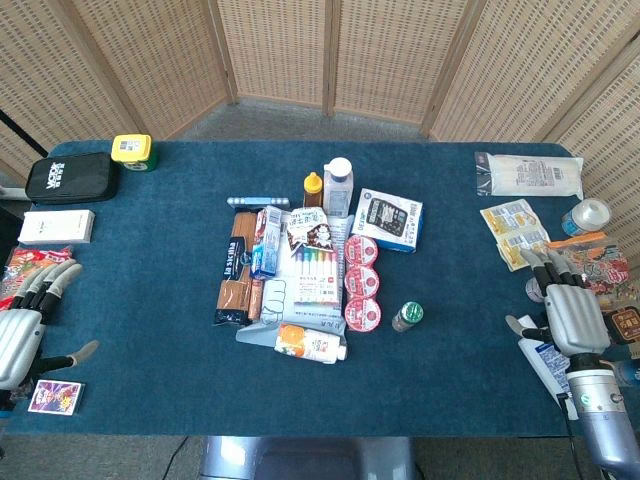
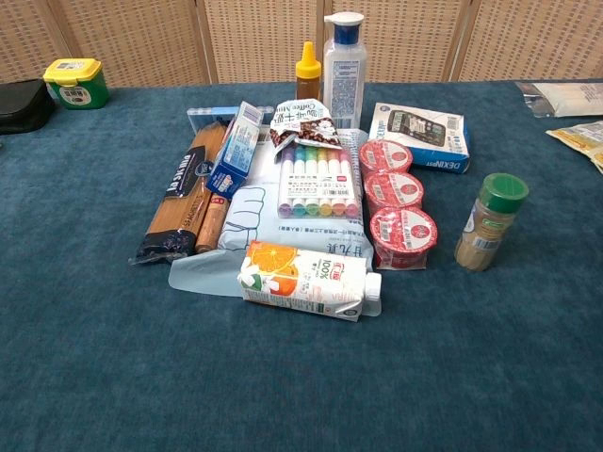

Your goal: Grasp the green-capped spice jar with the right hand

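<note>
The green-capped spice jar (image 1: 408, 316) (image 2: 490, 221) stands upright on the blue table, just right of the row of red-lidded cups (image 1: 361, 282) (image 2: 399, 209). Its body is clear with brownish powder inside. My right hand (image 1: 568, 306) hovers at the table's right edge, well to the right of the jar, fingers apart and holding nothing. At the left edge, far from the jar, my left hand (image 1: 28, 318) is open too. Neither hand shows in the chest view.
A central cluster holds an orange juice carton (image 1: 312, 343) (image 2: 306, 281), a marker pack (image 1: 318, 272), spaghetti (image 1: 233, 275), a white bottle (image 1: 338, 186) and a calculator box (image 1: 388, 221). Snack packets (image 1: 515, 231) lie near my right hand. A card pack (image 1: 55, 396) lies by my left.
</note>
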Controlling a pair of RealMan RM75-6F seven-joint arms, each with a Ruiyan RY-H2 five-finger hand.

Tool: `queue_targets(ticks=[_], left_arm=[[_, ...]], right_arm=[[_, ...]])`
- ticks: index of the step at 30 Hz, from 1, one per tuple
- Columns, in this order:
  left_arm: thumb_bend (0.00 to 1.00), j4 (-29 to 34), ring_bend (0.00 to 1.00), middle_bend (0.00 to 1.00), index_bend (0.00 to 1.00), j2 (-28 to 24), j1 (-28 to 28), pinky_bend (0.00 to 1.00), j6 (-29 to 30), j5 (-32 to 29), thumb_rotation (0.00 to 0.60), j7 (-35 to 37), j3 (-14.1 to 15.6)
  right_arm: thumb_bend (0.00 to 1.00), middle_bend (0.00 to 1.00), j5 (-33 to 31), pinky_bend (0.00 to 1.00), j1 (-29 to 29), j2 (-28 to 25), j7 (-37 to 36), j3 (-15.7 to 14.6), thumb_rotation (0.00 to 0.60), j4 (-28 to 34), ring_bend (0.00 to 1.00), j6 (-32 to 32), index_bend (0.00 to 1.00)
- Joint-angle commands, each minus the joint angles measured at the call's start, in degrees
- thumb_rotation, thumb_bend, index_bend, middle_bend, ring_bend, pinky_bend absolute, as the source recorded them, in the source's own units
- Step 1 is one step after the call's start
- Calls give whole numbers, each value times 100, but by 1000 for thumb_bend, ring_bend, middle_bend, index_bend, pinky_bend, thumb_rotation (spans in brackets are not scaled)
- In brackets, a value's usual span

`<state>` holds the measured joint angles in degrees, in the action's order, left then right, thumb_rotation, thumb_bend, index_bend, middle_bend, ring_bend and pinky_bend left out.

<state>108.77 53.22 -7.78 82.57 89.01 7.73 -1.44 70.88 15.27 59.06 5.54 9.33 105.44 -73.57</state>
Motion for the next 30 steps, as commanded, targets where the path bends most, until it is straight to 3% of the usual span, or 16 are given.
queue_targets(ticks=[1,16,30], left_arm=[[234,12,0,0,0,11,-21,0,-54,-23,600,-20,5],[233,102,0,0,0,-293,-18,0,84,294,600,214,33],[232,-6,0,0,0,-360,-29,0,35,308,600,384,81]], right_arm=[[212,0,1,0,-6,14,-141,-14,600,-46,0,64,0],[211,0,654,0,-16,17,-1391,-172,600,-256,0,314,0],[205,0,1135,0,561,903,-2102,-310,600,-930,0,1083,0]])
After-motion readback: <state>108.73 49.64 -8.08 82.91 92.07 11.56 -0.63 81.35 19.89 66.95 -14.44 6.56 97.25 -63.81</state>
